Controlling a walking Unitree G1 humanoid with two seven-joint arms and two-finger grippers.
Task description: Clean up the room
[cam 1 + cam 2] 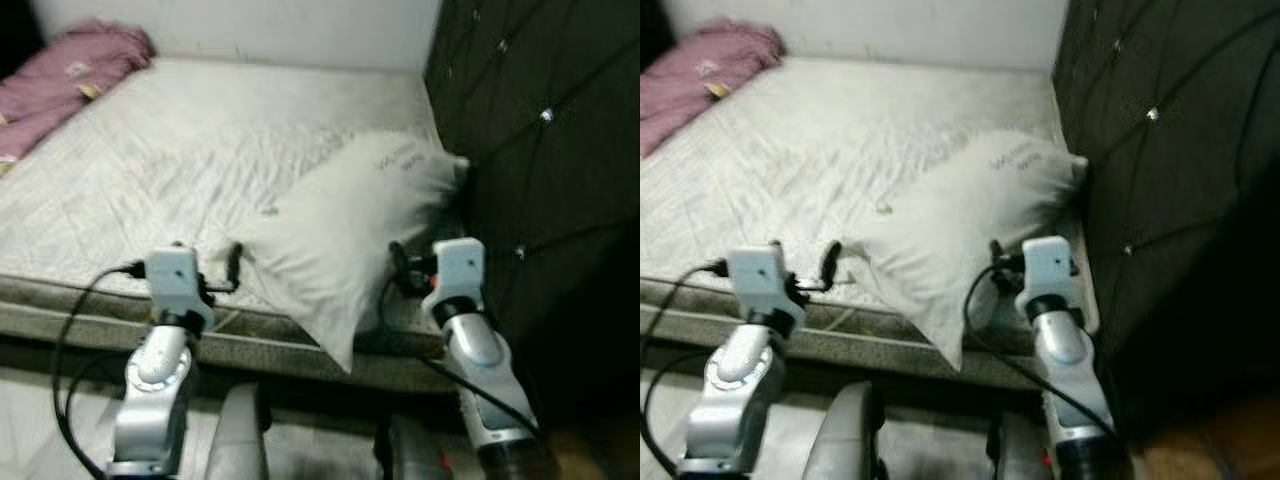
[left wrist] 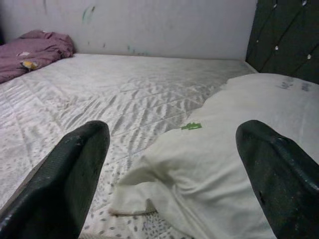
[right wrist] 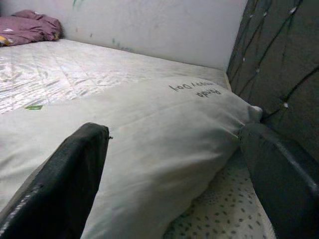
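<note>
A white pillow (image 1: 360,220) lies on the bed's mattress (image 1: 200,130), its far end against the dark headboard and one corner hanging over the near edge. A small green tag (image 2: 192,126) shows on its cover. My left gripper (image 1: 208,255) hovers open at the near edge of the bed, just left of the pillow's corner (image 2: 134,199). My right gripper (image 1: 425,250) is open too, low at the pillow's near right side, with the pillow (image 3: 149,144) spread between its fingers. A crumpled pink blanket (image 1: 70,70) sits at the far left corner.
The dark tufted headboard (image 1: 540,150) rises along the right side of the bed. A pale wall (image 1: 250,25) closes the far side. The bed's grey side edge (image 1: 80,320) runs across in front of my arms, with light floor below at the left.
</note>
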